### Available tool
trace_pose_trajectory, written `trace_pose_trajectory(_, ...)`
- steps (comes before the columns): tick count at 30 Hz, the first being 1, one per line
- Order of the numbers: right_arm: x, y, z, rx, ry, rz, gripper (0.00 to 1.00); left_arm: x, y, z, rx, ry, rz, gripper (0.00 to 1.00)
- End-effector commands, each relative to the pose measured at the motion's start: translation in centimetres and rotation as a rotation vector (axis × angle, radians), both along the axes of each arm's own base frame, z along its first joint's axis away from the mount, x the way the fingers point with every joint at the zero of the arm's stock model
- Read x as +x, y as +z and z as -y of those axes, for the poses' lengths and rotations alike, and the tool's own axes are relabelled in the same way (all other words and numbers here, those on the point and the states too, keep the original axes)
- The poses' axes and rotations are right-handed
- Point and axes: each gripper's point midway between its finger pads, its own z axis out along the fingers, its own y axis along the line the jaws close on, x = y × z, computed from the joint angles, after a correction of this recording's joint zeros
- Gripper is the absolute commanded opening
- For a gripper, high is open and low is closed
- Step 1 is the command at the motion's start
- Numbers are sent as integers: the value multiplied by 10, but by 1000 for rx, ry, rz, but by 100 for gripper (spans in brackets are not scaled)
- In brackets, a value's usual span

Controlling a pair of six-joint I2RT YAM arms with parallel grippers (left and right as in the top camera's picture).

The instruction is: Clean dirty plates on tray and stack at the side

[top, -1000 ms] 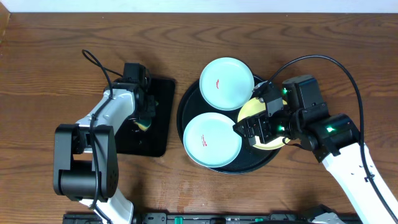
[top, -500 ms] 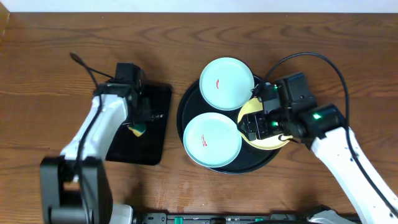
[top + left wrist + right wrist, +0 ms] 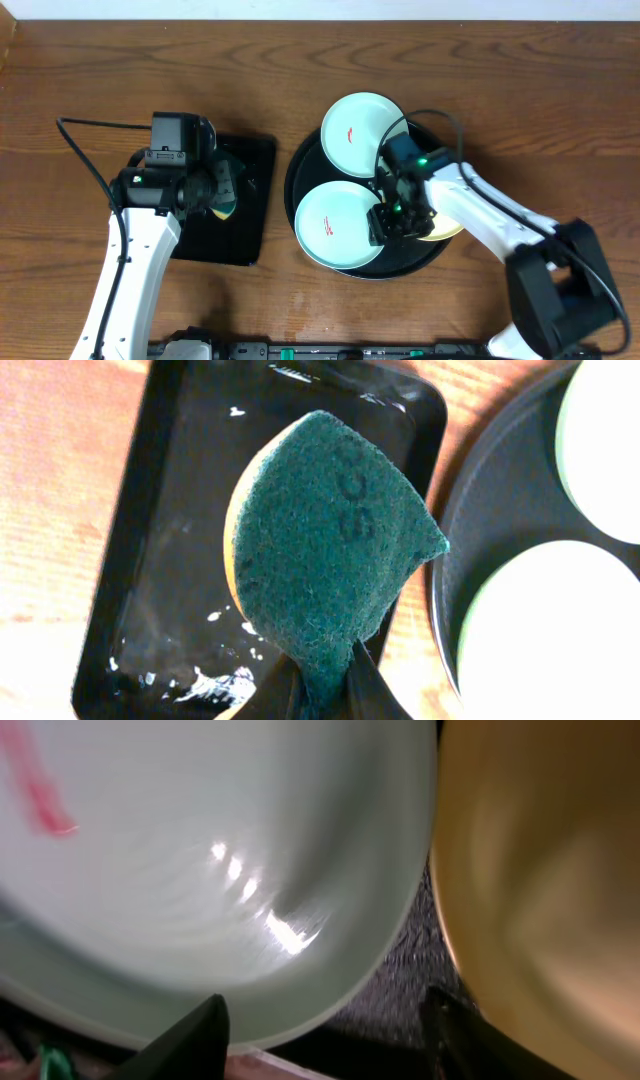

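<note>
Left gripper (image 3: 322,695) clamps green sponge (image 3: 325,530) above rectangular tray (image 3: 170,560). Right gripper (image 3: 325,1035) jaws apart over right rim of front mint plate (image 3: 200,870), beside yellow plate (image 3: 540,870). Back mint plate (image 3: 362,134) at back edge of round tray (image 3: 300,165). All three plates on it; mint pair red-smeared.

My left arm (image 3: 135,260), white with black joints, comes up from the lower left of the overhead view, and its wrist bends toward the right. My left tool (image 3: 218,190) is closed. Its two fingers pinch the lower corner of a dark green scouring sponge with a yellow backing (image 3: 320,550) and hold it up in front of the wrist camera. My right arm (image 3: 490,215) comes from the lower right and stretches toward the left. My right tool (image 3: 388,222) points downward, and its two black fingers (image 3: 195,1040) stand apart with a wide gap between them.
</note>
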Motion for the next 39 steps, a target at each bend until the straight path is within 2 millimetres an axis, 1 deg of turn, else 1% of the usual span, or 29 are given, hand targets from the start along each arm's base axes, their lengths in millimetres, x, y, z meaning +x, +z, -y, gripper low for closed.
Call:
trace_pose_trajectory(1, -2, -24, 2, -70, -40, -47, 53, -9, 3, 3, -35, 10, -26, 7)
trace_pose_trajectory(3, 2, -30, 0, -67, -40, -41, 45, -12, 2, 3, -34, 10, -41, 7)
trace_pose_trajectory(4, 5, -31, -1, -62, -41, -29, 39, -14, 1, 3, -34, 10, -48, 7)
trace_pose_trajectory(6, 13, -31, -5, -43, -47, 2, 30, -15, 1, 4, -39, 8, -54, 7)
trace_pose_trajectory(9, 29, -30, -8, -19, -93, 52, 23, -15, 2, 11, -77, -8, -54, 8)
trace_pose_trajectory(12, 46, -30, -9, 0, -153, 95, 9, -16, 2, 14, -92, -15, -54, 7)
trace_pose_trajectory(13, 51, -30, -7, -3, -174, 108, 3, -16, 2, 14, -96, -16, -54, 7)
trace_pose_trajectory(14, 56, -30, -4, -15, -203, 124, 1, -15, 3, 16, -102, -19, -53, 8)
trace_pose_trajectory(17, 71, -32, 9, -71, -285, 171, 1, -15, 3, 18, -113, -24, -53, 8)
trace_pose_trajectory(21, 81, -35, 30, -171, -368, 219, 1, -16, 5, 26, -159, -42, -55, 7)
trace_pose_trajectory(24, 84, -35, 39, -222, -436, 233, 1, -17, 6, 32, -195, -56, -57, 7)
trace_pose_trajectory(29, 84, -35, 45, -258, -543, 229, 1, -20, 7, 45, -225, -80, -66, 7)
trace_pose_trajectory(34, 86, -32, 45, -255, -527, 246, 1, -17, 10, 53, -226, -112, -44, 7)
trace_pose_trajectory(36, 86, -32, 41, -233, -464, 248, 1, -16, 11, 57, -226, -127, -36, 7)
trace_pose_trajectory(38, 84, -32, 33, -189, -354, 249, 1, -16, 11, 63, -226, -145, -33, 7)
trace_pose_trajectory(39, 84, -32, 30, -181, -305, 256, 6, -16, 11, 65, -226, -155, -33, 7)
